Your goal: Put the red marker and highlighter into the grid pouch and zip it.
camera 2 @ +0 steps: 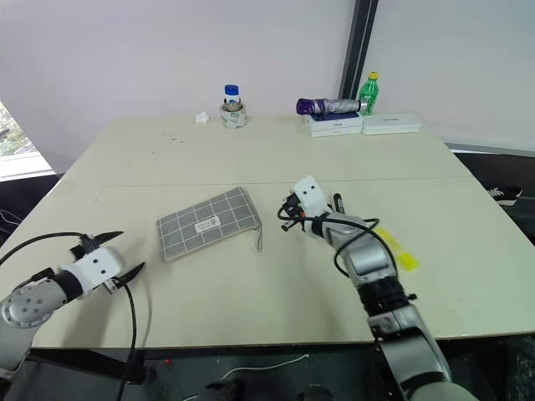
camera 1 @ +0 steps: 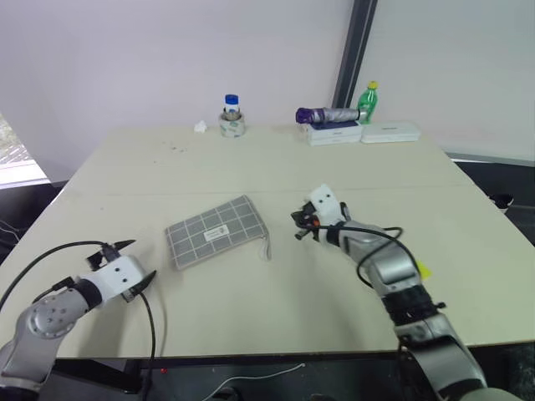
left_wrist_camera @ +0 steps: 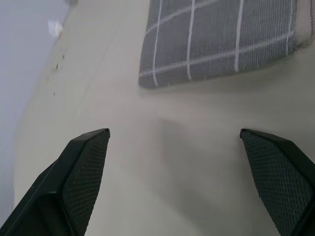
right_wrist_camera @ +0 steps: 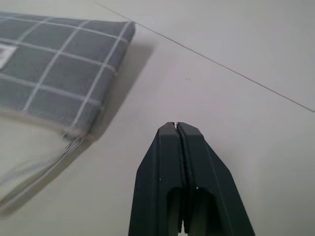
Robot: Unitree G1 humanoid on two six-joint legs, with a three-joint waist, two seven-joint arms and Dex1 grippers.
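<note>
- Right claw (right_wrist_camera: 177,129): fingers pressed together, empty, centre frame beside grey grid-lined fabric pouch (camera 1: 216,231).
- Left claw (camera 1: 134,264): fingers apart, lower left.
- Yellow translucent highlighter (camera 2: 396,248): on surface, right; unpacked.
- Black red-capped marker (camera 2: 338,203): beside right claw; unpacked.

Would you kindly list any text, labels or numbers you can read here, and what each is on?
No text can be read.
The grid pouch: white label patch with dark print, too small to read.
The jar: label too small to read.
The green bottle: label unreadable.
The white boxes: no legible print.
</note>
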